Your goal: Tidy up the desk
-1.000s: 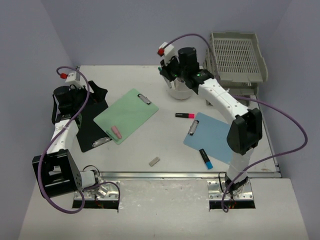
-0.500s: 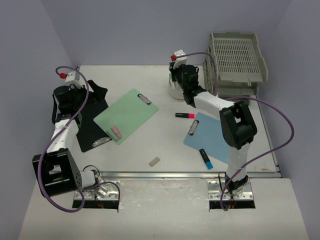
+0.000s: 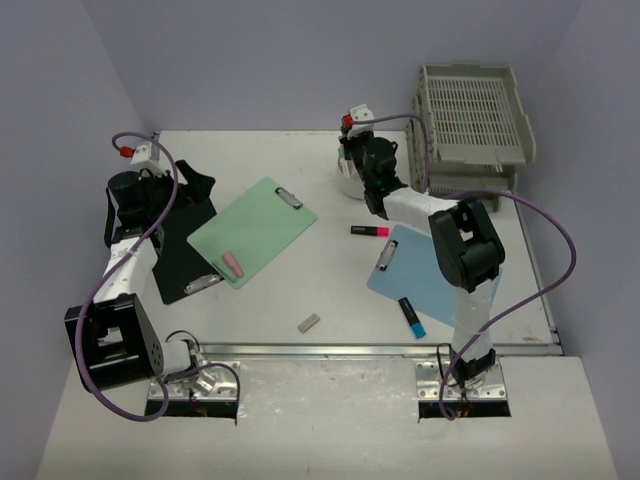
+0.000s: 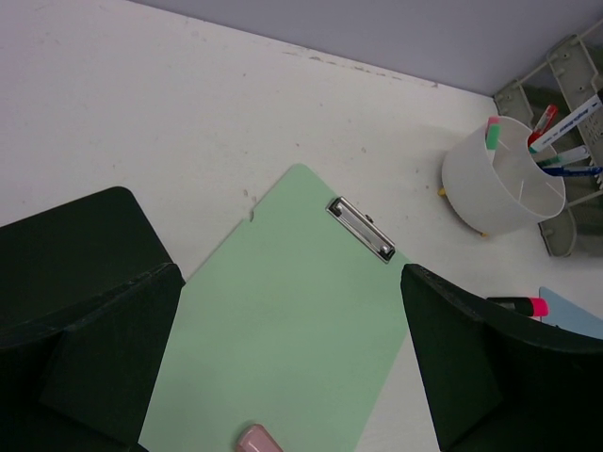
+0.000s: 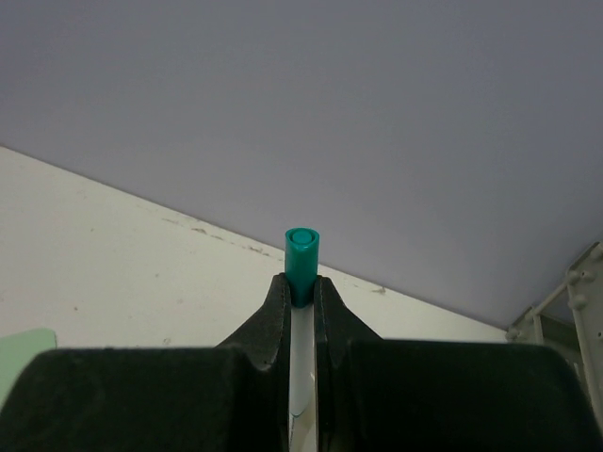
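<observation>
**A:** What is changing at the back of the surface (image 3: 330, 285)?

**B:** The right arm is folding in on itself. A second ago it was reaching long over the white cup (image 3: 350, 187). Now its elbow is standing tall, and the right hand (image 5: 301, 282) is hovering just above that cup at about one o'clock, aiming at the back wall.

**A:** Is it carrying anything?

**B:** Its fingers are pinching a white pen (image 5: 301, 254), with the teal cap poking out past the tips.

**A:** Is the pen going in or coming out?

**B:** I am not seeing enough to say. It is probably being lined up for the cup, since other pens are already standing there. That would mean one more stray item is getting housed.

**A:** And the other arm?

**B:** The left hand (image 4: 292, 282) is staying spread wide at nine o'clock, gripping nothing and looking down over the green clipboard (image 3: 255, 230).

**A:** How is the room looking?

**B:** The surface is sitting between pale lilac walls (image 3: 250, 60), with grey trays (image 3: 470, 120) at two o'clock.
- A black clipboard (image 3: 180, 250) is overlapping the green one.
- A pink eraser (image 3: 232, 265) is resting on the green one.
- A blue clipboard (image 3: 430, 275) is lying at four o'clock, with a pink highlighter (image 3: 369, 231) just beside its clip and a blue marker (image 3: 411, 317) at its near edge.
- A grey eraser (image 3: 309, 322) is lying at six.

Plenty of sorting is remaining.
</observation>
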`<state>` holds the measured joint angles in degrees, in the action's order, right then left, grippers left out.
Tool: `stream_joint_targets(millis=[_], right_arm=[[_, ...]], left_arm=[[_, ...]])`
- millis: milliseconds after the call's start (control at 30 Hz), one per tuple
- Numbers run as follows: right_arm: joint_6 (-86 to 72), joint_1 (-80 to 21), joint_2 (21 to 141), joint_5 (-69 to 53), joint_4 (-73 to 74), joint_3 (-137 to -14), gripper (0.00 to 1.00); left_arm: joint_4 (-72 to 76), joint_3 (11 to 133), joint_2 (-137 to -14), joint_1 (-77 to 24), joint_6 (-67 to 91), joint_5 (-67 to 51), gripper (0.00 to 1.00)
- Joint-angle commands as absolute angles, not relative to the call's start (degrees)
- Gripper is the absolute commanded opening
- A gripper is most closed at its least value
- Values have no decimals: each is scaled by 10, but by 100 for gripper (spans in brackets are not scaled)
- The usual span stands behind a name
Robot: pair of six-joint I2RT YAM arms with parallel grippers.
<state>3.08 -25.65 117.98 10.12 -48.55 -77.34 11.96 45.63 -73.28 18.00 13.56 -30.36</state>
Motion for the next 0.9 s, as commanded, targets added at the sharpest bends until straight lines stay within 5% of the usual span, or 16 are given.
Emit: stream_joint_targets(millis=[0,167,400,667,867], right_arm=[[38,-257,1195,121,-527,-771,0],[36,-257,1198,122,-519,-753,0],[17,-257,1179,112,-487,-740,41],[-18,-257,1079,39,-331,-758,52],[63,-255,924,-44,-4,-726,55]], left_arm=[[140,470,-732,186,126,-299,100],[137,471,-732,185,123,-297,100],[134,473,-731,185,125,-297,100],[123,478,-705,185,130,-298,100],[116,460,-665,186,109,-297,100]])
